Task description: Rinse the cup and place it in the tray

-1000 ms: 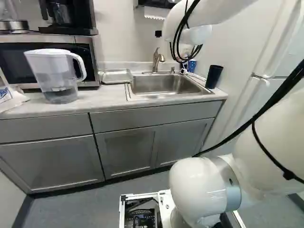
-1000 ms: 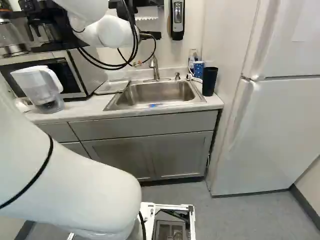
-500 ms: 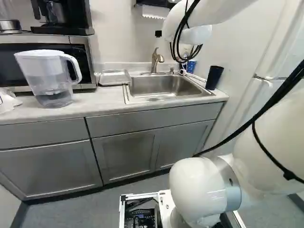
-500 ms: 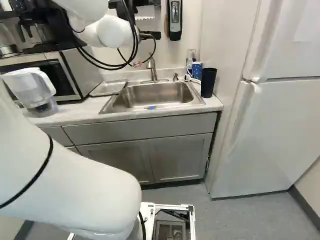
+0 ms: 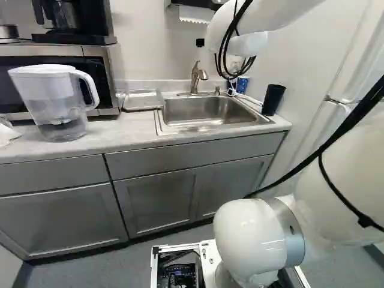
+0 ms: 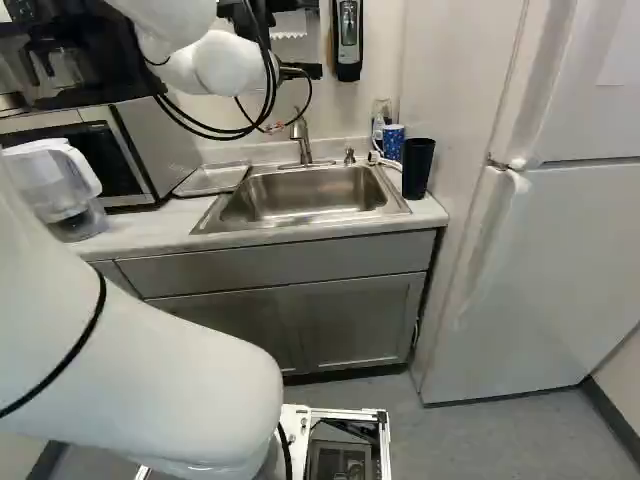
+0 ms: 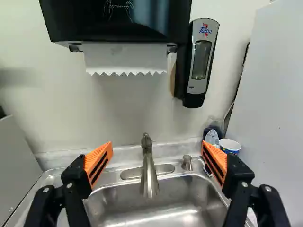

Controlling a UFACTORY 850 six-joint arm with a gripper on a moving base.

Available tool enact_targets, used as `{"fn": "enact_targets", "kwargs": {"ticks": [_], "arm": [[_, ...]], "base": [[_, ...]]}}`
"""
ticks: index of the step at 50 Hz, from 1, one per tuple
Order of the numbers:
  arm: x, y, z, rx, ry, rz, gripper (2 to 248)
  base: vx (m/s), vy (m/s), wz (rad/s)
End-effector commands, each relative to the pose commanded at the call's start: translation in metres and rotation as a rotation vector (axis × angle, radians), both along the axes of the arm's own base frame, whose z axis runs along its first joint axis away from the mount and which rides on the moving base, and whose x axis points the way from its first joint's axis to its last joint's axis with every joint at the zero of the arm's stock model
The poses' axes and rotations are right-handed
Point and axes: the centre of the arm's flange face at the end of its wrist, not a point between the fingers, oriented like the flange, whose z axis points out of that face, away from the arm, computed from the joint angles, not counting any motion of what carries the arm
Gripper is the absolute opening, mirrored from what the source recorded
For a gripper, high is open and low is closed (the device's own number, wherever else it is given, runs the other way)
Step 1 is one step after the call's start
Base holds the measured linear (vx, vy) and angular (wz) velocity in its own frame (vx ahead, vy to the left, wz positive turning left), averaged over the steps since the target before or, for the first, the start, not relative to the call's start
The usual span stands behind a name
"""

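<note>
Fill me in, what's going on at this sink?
The white robot arm is handling nothing: its black, orange-padded claw hangs open, facing the stainless steel sink. A blue patterned cup and a tall black tumbler stand beside the sink, on the side away from the shallow metal tray, which holds no cup.

The wrist view cuts off the sink

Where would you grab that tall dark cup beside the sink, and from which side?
Probably round its middle, coming level from the front, one finger of the open tool on each side. The dark cup stands upright, its tall, tapering body in full view there; the blue cup sits close behind, the white wall beside.
</note>
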Motion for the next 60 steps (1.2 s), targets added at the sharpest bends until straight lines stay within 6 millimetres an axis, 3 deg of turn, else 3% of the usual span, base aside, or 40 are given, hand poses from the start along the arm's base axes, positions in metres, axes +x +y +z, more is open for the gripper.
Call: {"fn": "enact_targets", "kwargs": {"ticks": [44, 60], "arm": [[0.000, 0.000, 0.000, 0.000, 0.000, 0.000, 247], [0.011, -0.004, 0.000, 0.000, 0.007, -0.009, 247]], "base": [[0.012, -0.001, -0.002], [0.000, 0.000, 0.000]]}}
